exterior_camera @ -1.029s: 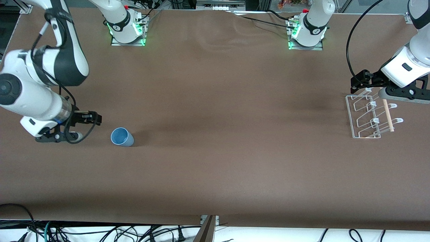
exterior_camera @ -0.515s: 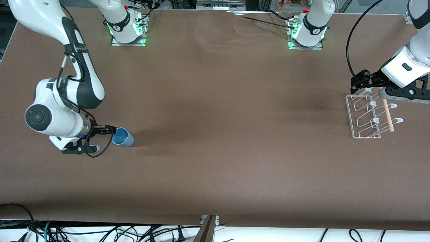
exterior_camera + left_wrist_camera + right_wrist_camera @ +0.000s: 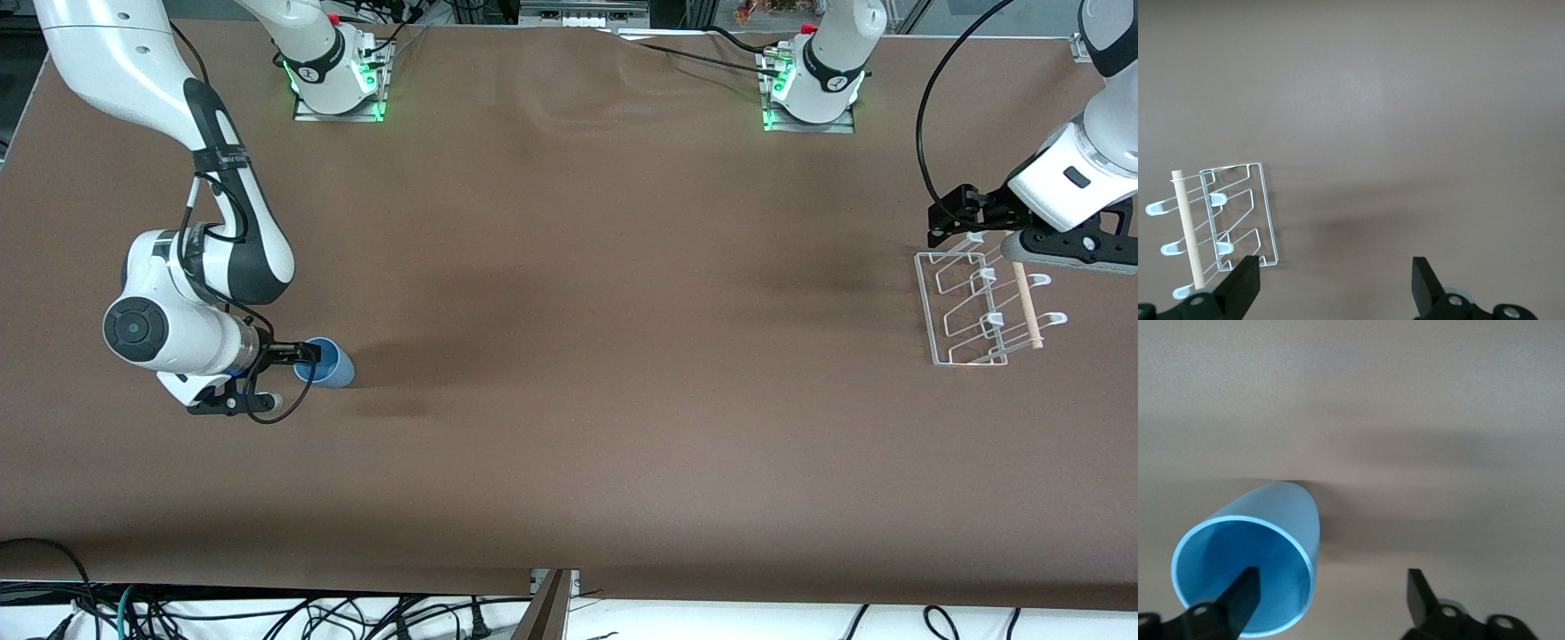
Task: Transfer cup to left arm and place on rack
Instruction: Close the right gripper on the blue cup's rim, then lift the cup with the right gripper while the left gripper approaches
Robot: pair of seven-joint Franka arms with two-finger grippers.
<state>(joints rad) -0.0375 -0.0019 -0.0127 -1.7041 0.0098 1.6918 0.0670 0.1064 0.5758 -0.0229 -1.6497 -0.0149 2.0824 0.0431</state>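
The light-blue cup (image 3: 331, 366) is on the brown table toward the right arm's end, its open mouth turned to my right gripper; it stands upright. My right gripper (image 3: 308, 354) is open at the cup's rim. In the right wrist view one finger (image 3: 1243, 595) sits inside the cup's (image 3: 1275, 520) mouth, and the other finger is outside it; the gripper (image 3: 1331, 597) straddles the rim. My left gripper (image 3: 953, 216) is open and empty (image 3: 1335, 283), waiting above the white wire rack's (image 3: 944, 307) farther end.
The rack (image 3: 1265, 220) with its wooden dowel (image 3: 1025, 304) stands toward the left arm's end of the table. The two arm bases (image 3: 338, 80) (image 3: 813, 89) stand along the farthest edge. Cables hang below the table's nearest edge.
My right arm has swung toward the cup, and its fingers have reached the rim, one entering the mouth. The cup, rack and left arm have not moved.
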